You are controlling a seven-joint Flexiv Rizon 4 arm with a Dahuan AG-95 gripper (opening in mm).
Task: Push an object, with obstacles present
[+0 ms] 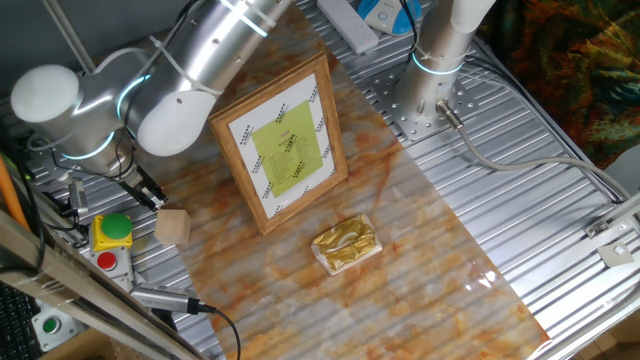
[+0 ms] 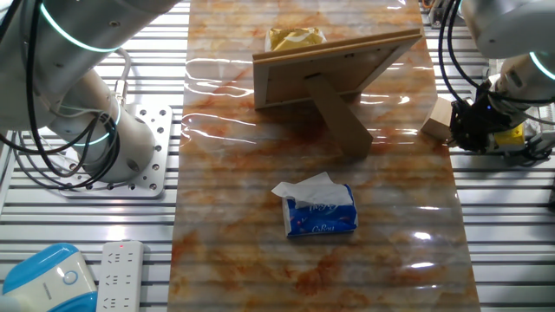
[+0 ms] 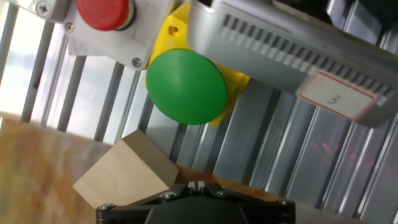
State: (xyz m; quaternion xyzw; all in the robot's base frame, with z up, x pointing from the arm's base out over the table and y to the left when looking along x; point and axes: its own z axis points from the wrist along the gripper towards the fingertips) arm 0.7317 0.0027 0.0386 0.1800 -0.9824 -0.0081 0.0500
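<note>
The small tan wooden block point(image 1: 172, 226) sits at the left edge of the marbled mat, near the metal table slats. It also shows in the other fixed view point(image 2: 438, 119) and fills the lower left of the hand view point(image 3: 124, 171). My gripper point(image 3: 196, 185) is shut with its fingertips pressed together, empty, right beside the block. It shows as a dark hand by the block in both fixed views point(image 1: 157, 203) point(image 2: 458, 128). The light-wood picture frame point(image 1: 285, 145) stands upright mid-mat. The crinkled gold foil packet point(image 1: 346, 243) lies in front of it.
A yellow button box with a green button point(image 1: 115, 228) and a grey one with a red button point(image 1: 105, 262) stand just beyond the block. A blue tissue pack point(image 2: 321, 211) lies behind the frame's stand point(image 2: 340, 117). A power strip point(image 2: 120, 273) lies off the mat.
</note>
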